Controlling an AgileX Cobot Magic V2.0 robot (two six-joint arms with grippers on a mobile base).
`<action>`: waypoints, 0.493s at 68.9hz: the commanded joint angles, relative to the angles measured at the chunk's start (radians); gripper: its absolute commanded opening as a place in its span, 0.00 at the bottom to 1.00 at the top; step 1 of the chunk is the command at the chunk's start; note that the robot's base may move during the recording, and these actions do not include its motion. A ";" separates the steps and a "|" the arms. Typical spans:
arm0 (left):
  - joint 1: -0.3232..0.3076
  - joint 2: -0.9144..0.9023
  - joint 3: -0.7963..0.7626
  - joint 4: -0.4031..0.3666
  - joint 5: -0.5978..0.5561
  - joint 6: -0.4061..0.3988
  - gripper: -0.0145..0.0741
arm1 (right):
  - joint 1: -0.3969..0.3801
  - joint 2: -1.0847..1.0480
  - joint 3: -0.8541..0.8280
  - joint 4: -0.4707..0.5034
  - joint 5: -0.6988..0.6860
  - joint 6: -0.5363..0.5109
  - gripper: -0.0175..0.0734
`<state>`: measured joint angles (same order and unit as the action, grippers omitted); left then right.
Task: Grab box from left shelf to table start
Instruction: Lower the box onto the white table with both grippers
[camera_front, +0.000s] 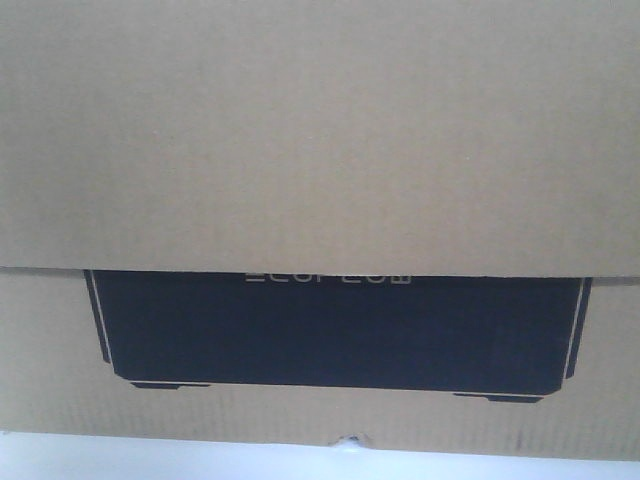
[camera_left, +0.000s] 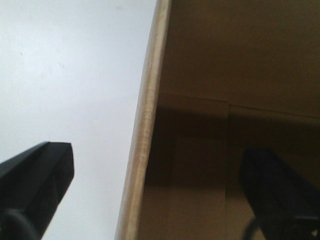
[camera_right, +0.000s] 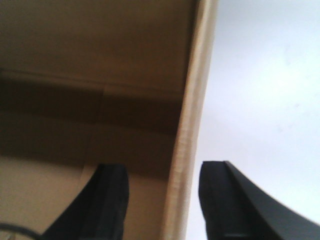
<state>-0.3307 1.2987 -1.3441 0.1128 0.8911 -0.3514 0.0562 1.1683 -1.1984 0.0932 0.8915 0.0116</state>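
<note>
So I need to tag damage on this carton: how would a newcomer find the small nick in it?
Start from the brown cardboard box that fills the exterior front view, and find its black printed panel. Drop straight down from the panel's middle to the box's bottom edge, above the white table. The nick is the only ragged notch in that otherwise straight edge.
</note>
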 joint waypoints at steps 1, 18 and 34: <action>-0.004 -0.081 -0.042 0.004 -0.033 0.033 0.80 | 0.001 -0.058 -0.065 -0.028 -0.037 -0.012 0.63; -0.004 -0.264 -0.042 0.006 0.015 0.093 0.68 | 0.001 -0.185 -0.077 -0.032 -0.009 -0.012 0.43; -0.004 -0.458 0.041 0.008 0.010 0.128 0.24 | 0.001 -0.320 -0.024 -0.032 -0.003 0.016 0.26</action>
<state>-0.3307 0.9000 -1.3198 0.1128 0.9669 -0.2353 0.0562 0.8998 -1.2257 0.0665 0.9505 0.0204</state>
